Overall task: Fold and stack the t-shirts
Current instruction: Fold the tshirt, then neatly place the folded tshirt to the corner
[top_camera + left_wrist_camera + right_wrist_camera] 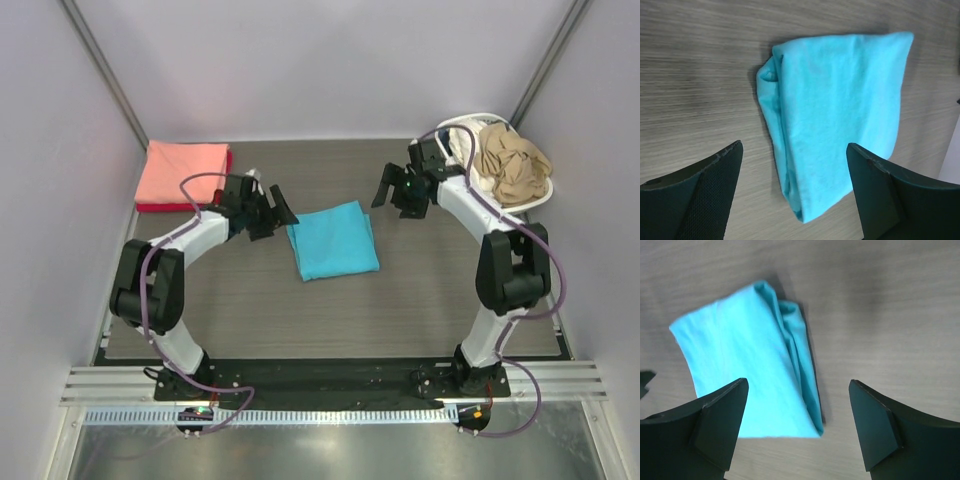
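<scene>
While both of my arms reach out over the counter [300, 320], the turquoise t-shirt [333, 240] lies folded flat near its middle, between my two grippers; my left gripper [283, 208] hangs just beside the shirt's left edge, spread wide with nothing in it, and its wrist view looks down between both fingers onto the shirt, the rolled fold edge on the left; my right gripper [400, 198] hangs off the shirt's far right corner, near but apart from it, just as wide open and empty; in its wrist view the shirt's bunched edge runs down below the gap between the fingers; at the far left corner a salmon-pink t-shirt [183, 170] lies folded on a red t-shirt [160, 208], of which only a thin edge shows; at the far right a tan t-shirt [512, 165] sits crumpled in a white basket [535, 202].
</scene>
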`<state>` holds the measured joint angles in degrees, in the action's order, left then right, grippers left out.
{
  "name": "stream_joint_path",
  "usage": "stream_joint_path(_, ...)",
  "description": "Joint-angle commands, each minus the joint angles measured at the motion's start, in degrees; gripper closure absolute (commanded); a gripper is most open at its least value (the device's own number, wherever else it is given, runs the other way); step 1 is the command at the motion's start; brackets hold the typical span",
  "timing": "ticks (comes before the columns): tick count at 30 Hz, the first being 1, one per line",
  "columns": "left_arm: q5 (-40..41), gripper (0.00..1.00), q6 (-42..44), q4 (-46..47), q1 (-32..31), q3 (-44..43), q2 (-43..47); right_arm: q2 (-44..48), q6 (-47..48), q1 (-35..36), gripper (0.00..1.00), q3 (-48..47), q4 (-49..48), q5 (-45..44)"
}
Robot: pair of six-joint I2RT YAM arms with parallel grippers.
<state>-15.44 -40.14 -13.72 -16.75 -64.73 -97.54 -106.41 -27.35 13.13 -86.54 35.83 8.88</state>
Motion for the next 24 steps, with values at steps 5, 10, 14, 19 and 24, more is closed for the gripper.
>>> stream_joint_path(5,-5.56,0.18,-3.62,21.69,-0.74,10.75,-4.23,11.83,-0.68,0.41,0.12,20.69,-12.54,5.00)
stream_joint_path(10,-6.70,0.24,-5.21,29.26,-1.88,11.56,-11.16,14.12,-0.59,0.41,0.12,25.36,-14.30,6.93)
stream_joint_path(14,-5.65,0.36,-7.14,32.25,-3.81,12.43,-14.69,16.32,-1.56,0.41,0.13,29.66,-17.28,8.16)
stream_joint_path(19,-4.16,0.72,-9.08,35.85,-5.31,14.01,-14.79,20.09,-5.51,0.67,0.14,37.57,-26.06,12.90)
stream_joint_path(24,-3.72,1.00,-5.15,27.73,-4.78,9.11,-12.69,23.00,-11.65,1.03,0.15,49.44,-41.79,18.09)
